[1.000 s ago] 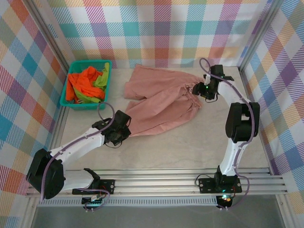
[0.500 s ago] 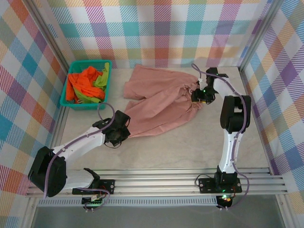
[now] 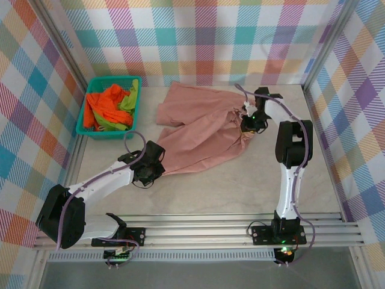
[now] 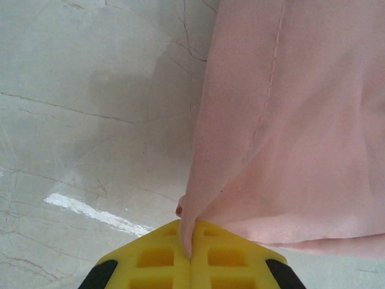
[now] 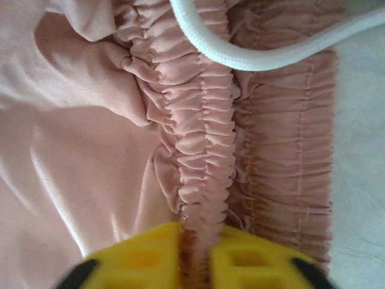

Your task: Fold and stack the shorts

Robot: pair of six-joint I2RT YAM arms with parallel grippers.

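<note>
Robotics lab test cell – not a domestic room. Indicators: a marble-pattern counter enclosed by plaid-printed backdrop panels, with the left arm and right arm bolted to slotted aluminium rails – the near edge.

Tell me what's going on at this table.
Both arms have hold of the pink shorts, spread out on the table. The left tool is shut on a leg hem at the near left corner, and the right tool pinches the gathered waistband on the right. No fold is made yet. The orange shorts and green shorts lie bunched in the teal basket at the back left.
</note>
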